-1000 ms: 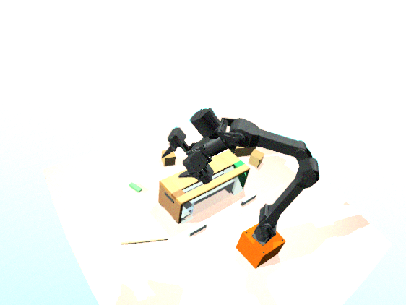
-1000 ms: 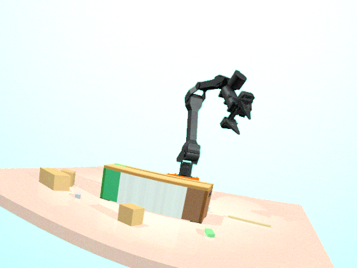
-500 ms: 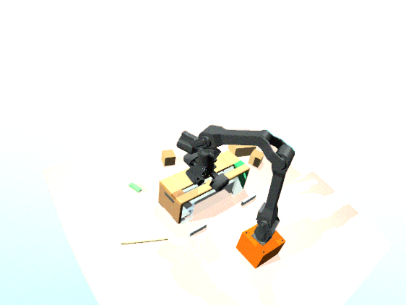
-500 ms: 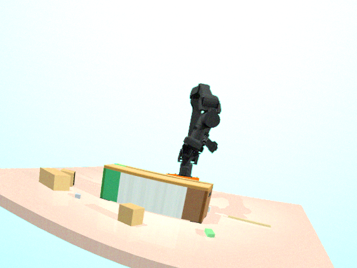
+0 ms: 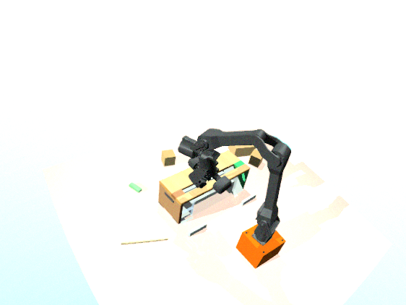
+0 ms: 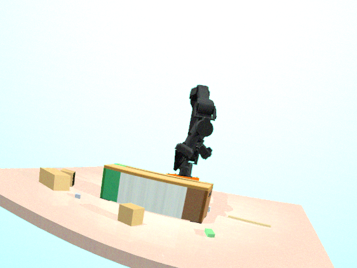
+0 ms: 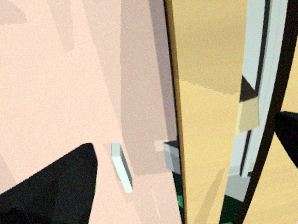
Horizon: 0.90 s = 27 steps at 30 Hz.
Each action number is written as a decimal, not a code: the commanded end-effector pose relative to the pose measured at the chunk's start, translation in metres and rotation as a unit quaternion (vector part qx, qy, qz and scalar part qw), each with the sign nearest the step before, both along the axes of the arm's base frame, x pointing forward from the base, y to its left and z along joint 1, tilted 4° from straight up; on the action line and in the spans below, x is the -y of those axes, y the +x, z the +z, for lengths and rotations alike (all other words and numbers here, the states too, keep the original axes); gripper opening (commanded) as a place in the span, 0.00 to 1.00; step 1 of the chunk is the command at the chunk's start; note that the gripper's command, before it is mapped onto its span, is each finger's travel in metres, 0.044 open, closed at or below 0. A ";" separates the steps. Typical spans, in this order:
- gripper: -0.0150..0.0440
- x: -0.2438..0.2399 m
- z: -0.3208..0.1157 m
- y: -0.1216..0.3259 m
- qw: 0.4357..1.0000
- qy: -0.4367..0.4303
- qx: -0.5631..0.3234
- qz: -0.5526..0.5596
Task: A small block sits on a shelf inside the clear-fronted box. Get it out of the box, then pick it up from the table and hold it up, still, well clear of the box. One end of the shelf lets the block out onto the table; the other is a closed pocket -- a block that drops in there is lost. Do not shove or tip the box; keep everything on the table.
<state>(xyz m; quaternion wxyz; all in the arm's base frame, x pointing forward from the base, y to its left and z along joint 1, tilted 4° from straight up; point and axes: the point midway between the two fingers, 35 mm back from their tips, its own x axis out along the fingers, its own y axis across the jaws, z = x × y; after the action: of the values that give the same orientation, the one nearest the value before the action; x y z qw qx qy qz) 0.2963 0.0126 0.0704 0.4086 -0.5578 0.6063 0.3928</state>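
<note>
The box (image 5: 170, 181) (image 6: 152, 194) (image 7: 205, 55) stands on the table, with a wooden top cut by a long slot, one green end and one brown end. In the wrist view a small pale-tan block (image 7: 248, 117) with a dark face shows through the slot, inside the box, nearer the green end. The arm hides it in the top view, and the box back hides it in the exterior view. My gripper (image 5: 207, 177) (image 7: 186, 137) is open and empty, pointing down above the box, its fingers on either side of the top's front strip in the wrist view.
Wooden blocks (image 5: 168, 159) (image 6: 131, 214) stand behind the box and beyond its green end. A green piece (image 5: 135, 187) (image 6: 209, 233) and a thin rod (image 5: 144, 241) (image 6: 249, 221) lie towards the brown end. Two low strips (image 5: 198, 230) (image 7: 121, 167) stand before the box.
</note>
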 end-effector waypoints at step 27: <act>0.93 0.007 -0.052 -0.002 1.000 -0.004 -0.008 -0.001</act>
<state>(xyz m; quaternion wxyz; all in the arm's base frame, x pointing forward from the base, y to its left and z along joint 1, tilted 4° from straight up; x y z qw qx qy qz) 0.2975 0.0079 0.0259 0.4094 -0.5565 0.6079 0.3912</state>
